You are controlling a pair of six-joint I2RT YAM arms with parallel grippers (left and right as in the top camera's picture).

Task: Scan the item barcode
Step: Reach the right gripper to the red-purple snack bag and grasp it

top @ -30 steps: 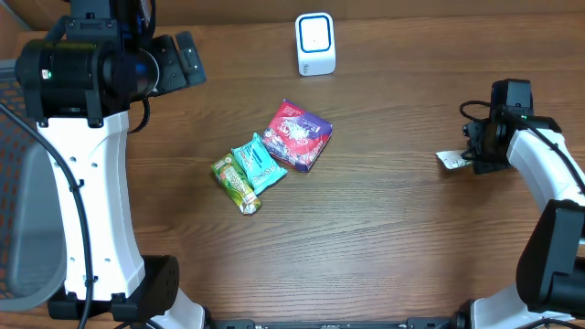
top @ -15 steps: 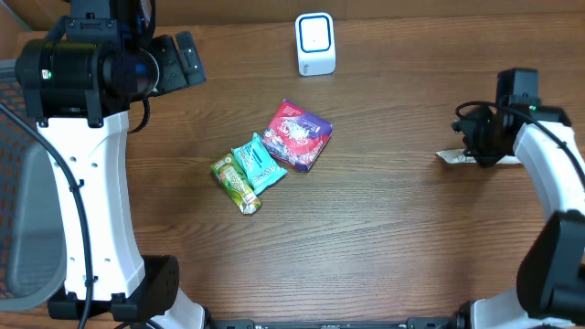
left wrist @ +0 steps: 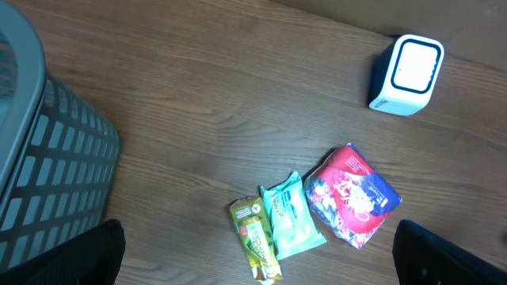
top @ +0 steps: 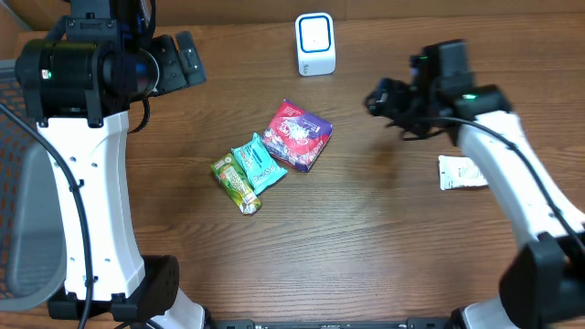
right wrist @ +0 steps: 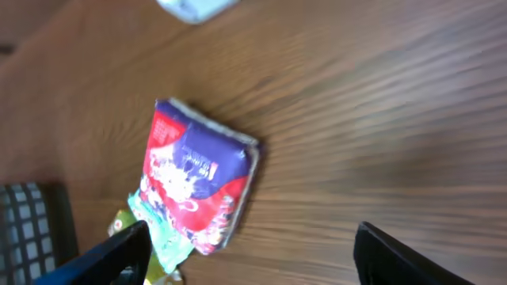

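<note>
Right gripper [top: 380, 96] hung above the table [top: 366, 247], jaws spread wide, nothing between them. In its wrist view the fingers [right wrist: 396, 257] showed only at the two lower corners, with bare wood across the gap. The view was motion-blurred.

Red-and-purple pack [top: 298, 135] lay flat on the wood ahead of the right gripper, untouched. In the wrist view it sat nearer the finger at the lower left corner than the other one. Teal pack [top: 259, 163] lay on the far side of that pack from this gripper, touching it. Green pack [top: 236, 184] lay beyond again, against the teal one. The three made one cluster.

Scanner [top: 315, 44] stood upright, ahead of the right gripper and off to its side, apart from the cluster. Only a blurred white edge of it showed at the top of the right wrist view.

White packet [top: 462, 172] lay flat behind the right gripper, just beside the arm's forearm, well apart from both the cluster and the scanner. Could not tell whether a barcode faced up.

Left gripper [top: 186, 58] was held high over the left side of the table, jaws fully apart and empty. Its fingers [left wrist: 95, 253] sat at the lower corners of its wrist view. The cluster lay below and ahead of it, between the fingers. The scanner stood further out, toward the right finger's side. Grey basket [left wrist: 47, 158] stood close on its left.
</note>
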